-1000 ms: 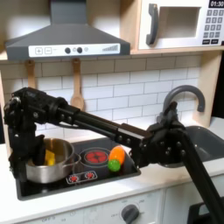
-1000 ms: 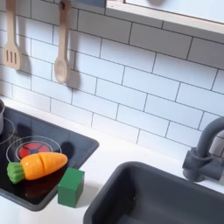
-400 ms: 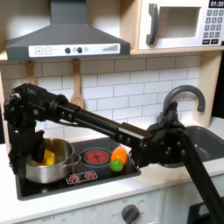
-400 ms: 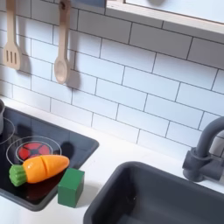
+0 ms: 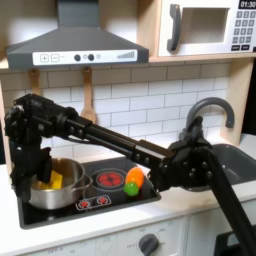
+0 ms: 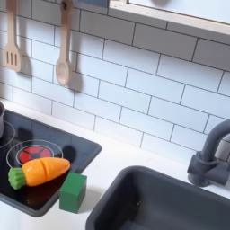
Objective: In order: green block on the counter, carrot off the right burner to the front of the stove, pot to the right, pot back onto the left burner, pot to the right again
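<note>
The arm reaches across the stove [image 5: 118, 190], gripper [image 5: 42, 172] down over the pot [image 5: 55, 186]; jaw opening unclear.

The off-white counter [image 6: 121, 162] carries the black stove [image 5: 100, 190], set into it, with a dark sink [image 6: 171, 202] let in at the second exterior view's right. The green block [image 6: 73, 191] stands at the stove's corner, wholly on the counter. On the stove sit the pot [image 5: 55, 185] over one burner and the carrot [image 6: 38, 172] beside the other.
</note>
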`<state>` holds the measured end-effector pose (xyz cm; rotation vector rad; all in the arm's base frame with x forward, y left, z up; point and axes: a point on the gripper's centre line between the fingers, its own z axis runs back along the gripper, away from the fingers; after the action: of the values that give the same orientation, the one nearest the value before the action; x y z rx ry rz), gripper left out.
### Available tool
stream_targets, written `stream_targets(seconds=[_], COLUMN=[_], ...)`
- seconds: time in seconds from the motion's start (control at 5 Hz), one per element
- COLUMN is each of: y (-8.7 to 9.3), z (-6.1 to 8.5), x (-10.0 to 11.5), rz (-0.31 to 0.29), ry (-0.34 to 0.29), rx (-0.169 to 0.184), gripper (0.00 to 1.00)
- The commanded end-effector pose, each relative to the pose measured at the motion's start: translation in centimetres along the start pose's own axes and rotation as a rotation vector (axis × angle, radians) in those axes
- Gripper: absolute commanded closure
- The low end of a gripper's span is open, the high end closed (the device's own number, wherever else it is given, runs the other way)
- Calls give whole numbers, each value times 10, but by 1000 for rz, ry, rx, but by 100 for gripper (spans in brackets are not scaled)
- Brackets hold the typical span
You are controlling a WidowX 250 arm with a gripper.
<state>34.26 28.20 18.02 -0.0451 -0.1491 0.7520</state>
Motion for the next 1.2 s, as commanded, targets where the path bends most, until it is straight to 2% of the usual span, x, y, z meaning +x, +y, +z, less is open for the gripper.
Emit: stream_targets(seconds=[0.0, 0.2, 0.6, 1.0], y=[-12, -19, -31, -59], z=[18, 24, 20, 27], x=[4, 4, -2, -19], rz=[-14, -29, -52, -103], ry=[-35, -46, -39, -48], rx=[-26, -34, -57, -84], gripper=[0, 0, 0, 0])
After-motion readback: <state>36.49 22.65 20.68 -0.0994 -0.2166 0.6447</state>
